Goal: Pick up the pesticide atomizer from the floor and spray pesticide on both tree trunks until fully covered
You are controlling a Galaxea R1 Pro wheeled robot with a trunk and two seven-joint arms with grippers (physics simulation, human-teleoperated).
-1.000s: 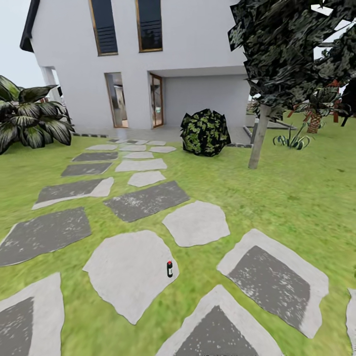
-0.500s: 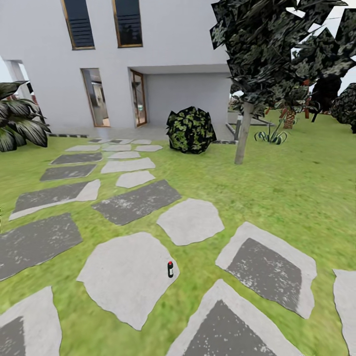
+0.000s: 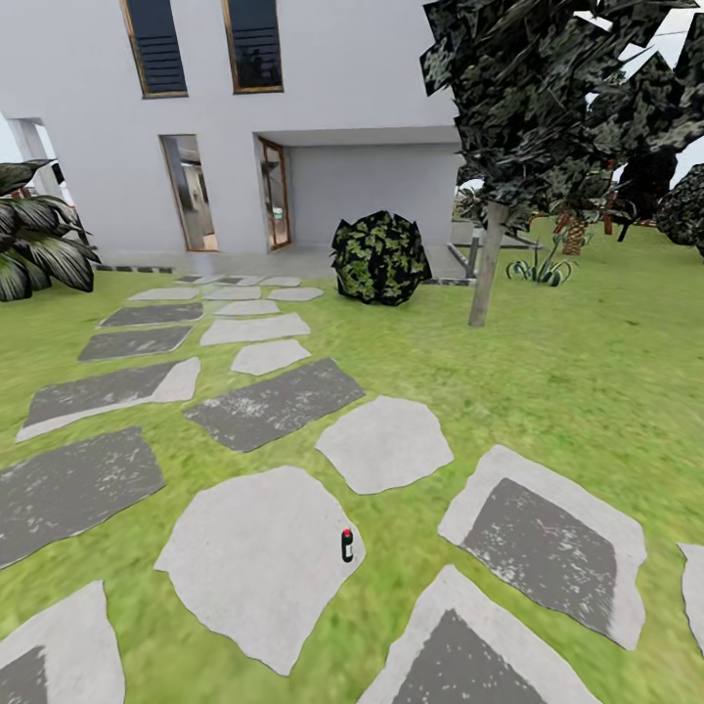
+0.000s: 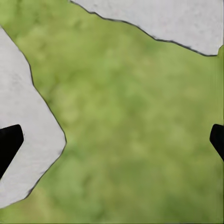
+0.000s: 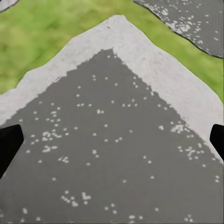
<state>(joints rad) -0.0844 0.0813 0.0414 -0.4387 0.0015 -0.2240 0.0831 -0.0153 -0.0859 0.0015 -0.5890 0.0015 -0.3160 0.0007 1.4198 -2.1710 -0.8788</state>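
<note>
Green lawn (image 3: pixel 587 391) set with pale grey and dark grey, white-flecked stepping stones (image 3: pixel 259 557). Small black bottle (image 3: pixel 346 546) with a red cap. White house (image 3: pixel 372 88); mottled green-black bush (image 3: pixel 379 258); pale grey-beige tree trunk (image 3: pixel 485 266) under dark green-black foliage (image 3: pixel 528 98).

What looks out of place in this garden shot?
Only the small spray bottle: it stands upright at the right edge of a pale stepping stone in the path, alone on the ground. Lawn, bush and the tree look normal; nothing spilled or broken.
</note>
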